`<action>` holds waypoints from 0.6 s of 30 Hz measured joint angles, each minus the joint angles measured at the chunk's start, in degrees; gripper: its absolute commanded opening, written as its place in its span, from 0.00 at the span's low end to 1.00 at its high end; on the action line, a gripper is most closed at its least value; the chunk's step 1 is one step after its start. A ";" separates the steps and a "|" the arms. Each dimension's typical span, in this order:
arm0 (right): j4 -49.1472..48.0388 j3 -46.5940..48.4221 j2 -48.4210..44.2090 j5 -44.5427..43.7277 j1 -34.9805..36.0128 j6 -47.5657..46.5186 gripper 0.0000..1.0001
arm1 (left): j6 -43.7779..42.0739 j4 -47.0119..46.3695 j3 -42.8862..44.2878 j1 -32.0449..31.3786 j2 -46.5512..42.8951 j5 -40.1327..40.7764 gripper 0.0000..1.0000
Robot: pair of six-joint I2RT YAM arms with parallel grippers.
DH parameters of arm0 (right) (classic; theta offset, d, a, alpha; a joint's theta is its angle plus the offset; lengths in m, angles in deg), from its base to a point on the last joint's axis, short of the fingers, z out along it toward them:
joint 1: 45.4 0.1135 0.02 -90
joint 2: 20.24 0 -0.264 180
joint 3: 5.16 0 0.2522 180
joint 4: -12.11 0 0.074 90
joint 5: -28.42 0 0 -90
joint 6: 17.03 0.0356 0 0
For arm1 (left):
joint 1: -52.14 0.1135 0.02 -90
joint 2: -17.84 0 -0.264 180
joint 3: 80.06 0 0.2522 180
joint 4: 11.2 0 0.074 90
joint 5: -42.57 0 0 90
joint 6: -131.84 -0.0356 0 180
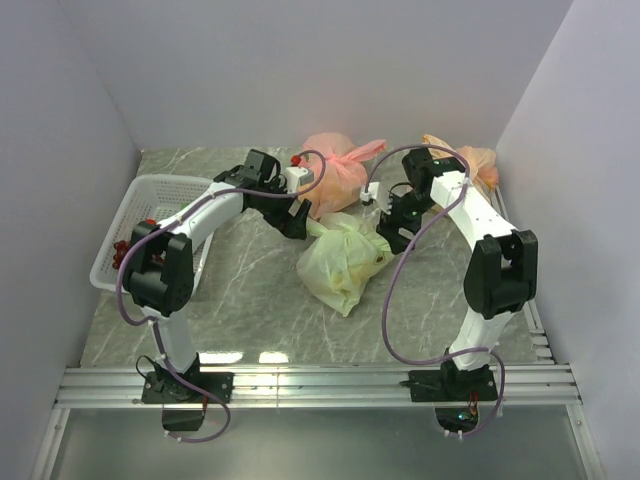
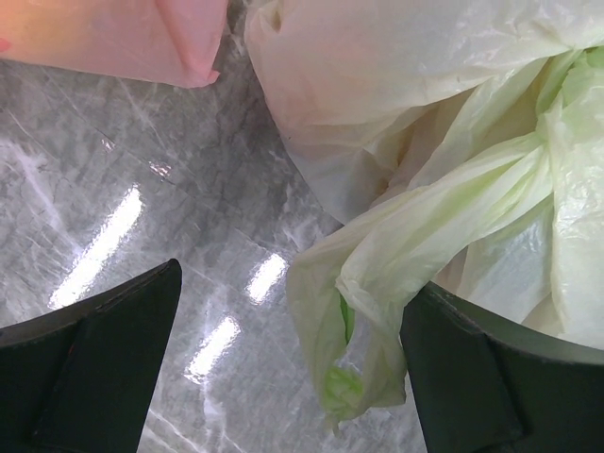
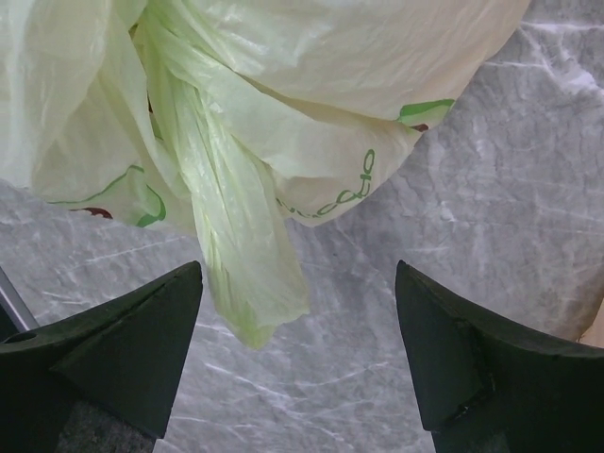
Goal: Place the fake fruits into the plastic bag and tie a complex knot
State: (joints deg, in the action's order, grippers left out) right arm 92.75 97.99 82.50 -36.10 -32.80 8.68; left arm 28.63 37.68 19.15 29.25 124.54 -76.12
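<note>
The pale-green plastic bag (image 1: 344, 258) lies bulging in the middle of the table, its handles tied into a knot (image 1: 350, 226) on top. My left gripper (image 1: 296, 222) is open just left of the knot; in the left wrist view (image 2: 293, 363) one tail (image 2: 363, 326) hangs between its jaws, by the right finger. My right gripper (image 1: 392, 228) is open just right of the knot; in the right wrist view (image 3: 297, 354) the other tail (image 3: 236, 255) hangs near its left finger. The fake fruits are hidden; a faint orange tint shows through the bag (image 2: 377, 113).
A pink knotted bag (image 1: 335, 170) lies behind the green one, also in the left wrist view (image 2: 123, 38). An orange-tan knotted bag (image 1: 475, 165) sits at the back right. A white basket (image 1: 135, 215) with red pieces stands at the left. Walls enclose three sides.
</note>
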 measured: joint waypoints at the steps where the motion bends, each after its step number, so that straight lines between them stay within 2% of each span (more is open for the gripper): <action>1: -0.02 0.00 0.04 -0.04 0.26 -0.07 0.83 | 0.17 -0.02 0.02 0.02 0.02 0.02 0.99; 2: -0.09 0.00 0.13 -0.20 0.39 0.00 0.79 | 0.35 -0.04 0.13 0.07 0.07 0.04 0.99; 3: -0.26 0.00 0.28 -0.37 0.79 0.09 0.69 | 0.44 -0.02 0.33 0.07 0.11 0.09 0.99; 5: -0.92 0.00 0.79 -0.63 1.25 0.31 0.58 | 0.46 -0.11 0.94 0.09 0.48 0.20 0.99; 6: -1.36 0.00 1.14 -0.85 1.51 0.63 0.46 | 0.44 -0.33 1.27 0.09 0.79 0.39 0.99; 8: -2.58 -0.02 1.66 -1.29 1.73 1.31 0.34 | 0.42 -1.11 1.38 0.09 1.18 0.83 0.99; 9: -3.17 -0.04 1.77 -1.55 1.81 1.60 0.20 | 0.42 -1.42 1.38 0.07 1.29 1.07 0.99; 10: -3.61 -0.11 1.77 -1.70 1.86 1.99 0.11 | 0.42 -1.77 1.38 0.02 1.40 1.31 0.91; 11: -4.00 -0.13 1.77 -1.90 1.90 2.34 0.03 | 0.50 -2.03 1.38 -0.07 1.53 1.53 0.77; 12: -4.44 -0.13 1.75 -2.12 1.90 2.67 0.00 | 0.66 -2.27 1.38 -0.20 1.73 1.57 0.43; 14: -5.66 -0.39 1.75 -2.71 1.90 3.98 0.00 | 0.81 -2.58 1.38 -0.46 2.32 1.57 0.09; 15: -6.51 -0.74 1.62 -3.19 1.90 4.76 0.00 | 1.22 -2.67 1.38 -0.55 2.60 1.60 0.00; 18: -9.38 -2.84 0.35 -4.59 1.77 7.74 0.00 | 2.60 -2.73 1.20 -0.52 2.91 2.16 0.00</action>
State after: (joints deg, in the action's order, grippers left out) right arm 83.37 95.14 82.85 -40.69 -31.03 16.41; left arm 31.23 34.95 20.35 28.72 127.44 -73.95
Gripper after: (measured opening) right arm 0.010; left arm 0.023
